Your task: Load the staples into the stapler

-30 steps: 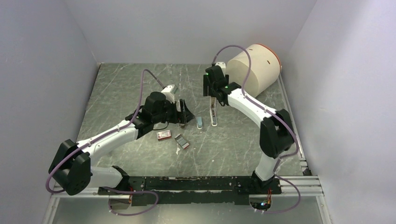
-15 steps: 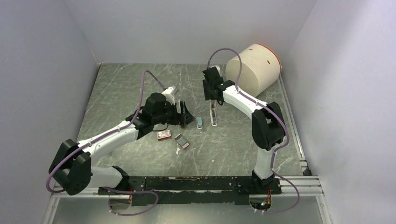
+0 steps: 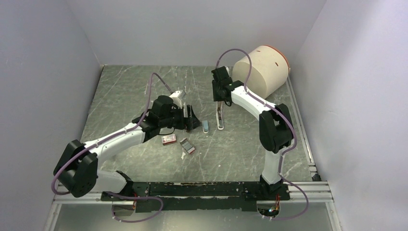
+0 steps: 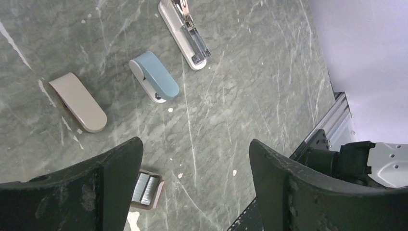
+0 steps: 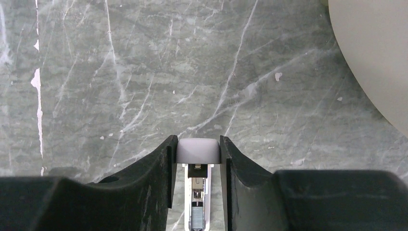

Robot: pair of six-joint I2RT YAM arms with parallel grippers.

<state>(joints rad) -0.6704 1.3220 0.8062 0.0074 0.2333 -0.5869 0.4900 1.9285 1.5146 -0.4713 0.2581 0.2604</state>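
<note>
Staples (image 3: 187,146) lie on the worktop (image 3: 144,86) near its middle, silvery strips with a red end, not held by anything. In the left wrist view the staples (image 4: 146,187) sit just past the left finger. Small red box (image 3: 168,139) is just beside them at 9 o'clock, apart from them.

Stapler (image 3: 220,119) lies at 1 o'clock from the staples, well apart, with its metal channel showing (image 4: 185,33). Right end effector (image 3: 220,103) is clamped on the stapler's far end. In the right wrist view both fingers press the sides of its grey end cap (image 5: 197,150).

Blue-grey rounded piece (image 3: 205,126) lies between the staples and the stapler, touching neither. A beige rounded piece (image 4: 78,102) lies near it on the worktop.

Left end effector (image 3: 192,120) hangs at 12 o'clock of the staples, jaws spread wide, nothing between them (image 4: 195,149).

Big beige cylinder (image 3: 262,70) lies at the worktop's far right corner, at 2 o'clock.
</note>
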